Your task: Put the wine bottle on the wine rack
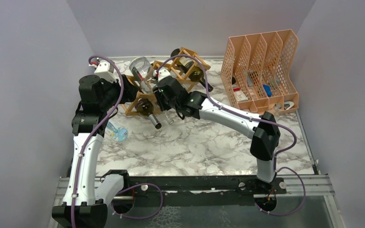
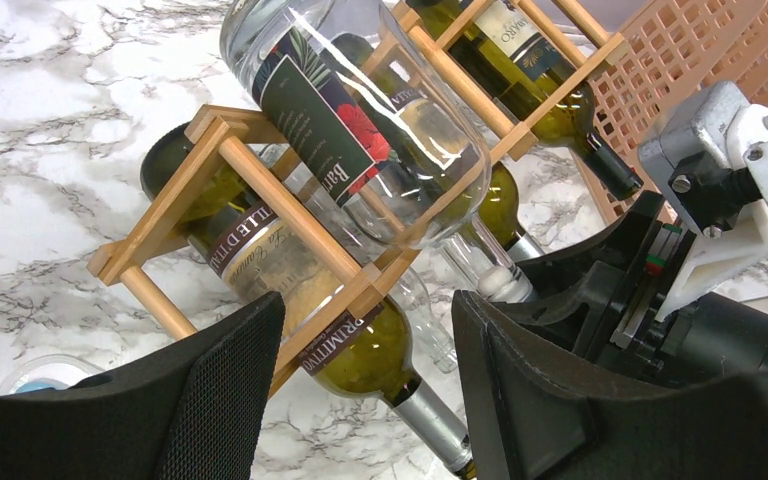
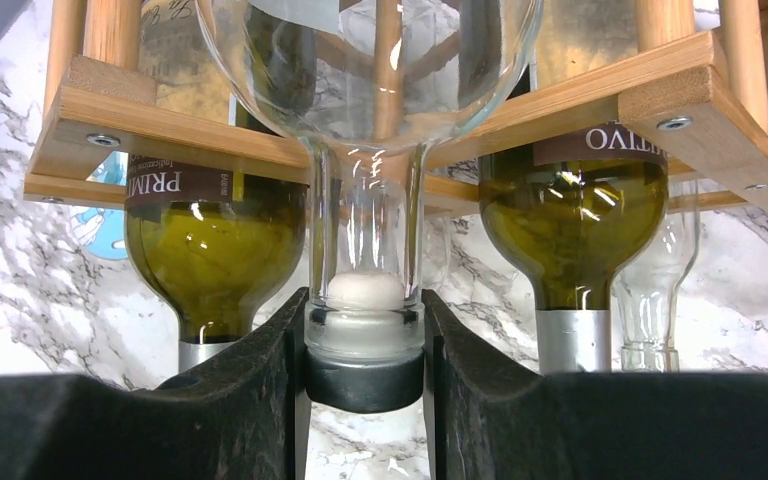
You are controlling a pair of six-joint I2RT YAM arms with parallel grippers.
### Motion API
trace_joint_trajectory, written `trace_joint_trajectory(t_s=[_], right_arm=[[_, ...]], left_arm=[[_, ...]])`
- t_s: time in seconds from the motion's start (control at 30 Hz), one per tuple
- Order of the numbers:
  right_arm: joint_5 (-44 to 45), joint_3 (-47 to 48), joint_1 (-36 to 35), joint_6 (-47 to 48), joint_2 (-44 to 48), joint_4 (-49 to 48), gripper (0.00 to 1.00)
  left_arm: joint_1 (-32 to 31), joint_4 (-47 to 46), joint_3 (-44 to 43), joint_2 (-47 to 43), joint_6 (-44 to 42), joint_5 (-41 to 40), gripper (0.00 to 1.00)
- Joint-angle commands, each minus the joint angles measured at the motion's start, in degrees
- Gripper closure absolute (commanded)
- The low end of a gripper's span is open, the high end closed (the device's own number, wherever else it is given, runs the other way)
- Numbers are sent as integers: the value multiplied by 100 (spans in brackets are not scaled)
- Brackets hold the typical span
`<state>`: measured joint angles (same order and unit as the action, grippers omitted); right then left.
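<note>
From the top view, the wine bottle, clear glass with a dark label, lies in an upper notch of the wine rack at the far middle of the marble table. Its base points far and its neck points near, slightly right, straight at the right gripper. That arm reaches in from the right and is the one on the bottle. The left gripper sits just left of the rack's near-left end, and I can't read its jaws from up here. The peach file holder stands well apart on the far right. In the left wrist view, the left gripper has its jaws partly apart with nothing between them. The wine bottle lies above and beyond them, tilted across the wine rack, over a green bottle in the cell below. In the right wrist view, the right gripper has its jaws drawn narrow on the corked mouth of the wine bottle, one pad touching each side. The bottle's long axis runs straight away from the jaws, over the front rail of the wine rack, with a green bottle lower left and another lower right. I judge that any further seating is a push along that axis by the right arm.
</note>
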<state>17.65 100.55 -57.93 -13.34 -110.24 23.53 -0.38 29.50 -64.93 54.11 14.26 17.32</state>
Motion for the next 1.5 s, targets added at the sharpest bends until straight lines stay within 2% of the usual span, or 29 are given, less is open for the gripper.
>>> trace_joint_trajectory(t_s=[0.0, 0.23, 0.53, 0.67, 0.73, 0.83, 0.93, 1.13, 1.3, 1.47], right_arm=[[184, 1, 29, 336, 360, 79, 81], [168, -215, 33, 491, 691, 120, 84], [-88, -557, 28, 478, 1012, 241, 82], [-221, -697, 31, 349, 1016, 343, 72], [-85, -776, 30, 227, 1011, 400, 63], [-41, -897, 29, 187, 1043, 366, 44], [-72, -970, 30, 160, 1136, 267, 33], [-43, -1040, 28, 17, 1487, 235, 28], [13, -1399, 31, -200, 2135, 66, 27], [212, -1942, 30, -329, 2846, -190, 27]], left_arm=[[-20, -28, -176, -55, -55, 87, 33], [-16, -27, -162, -45, -64, 65, 33], [-23, -64, -34, 4, -73, -27, 32], [-20, -80, -26, 32, -64, -27, 32], [-17, -83, -23, 26, -64, -28, 32], [-15, -76, -28, 22, -55, 7, 32], [-21, -84, -8, 11, -104, 166, 30], [-136, -104, 358, -113, -494, 412, 32], [-215, -120, 779, -35, -626, 88, 41], [-242, -174, 807, 344, -573, 253, 51]])
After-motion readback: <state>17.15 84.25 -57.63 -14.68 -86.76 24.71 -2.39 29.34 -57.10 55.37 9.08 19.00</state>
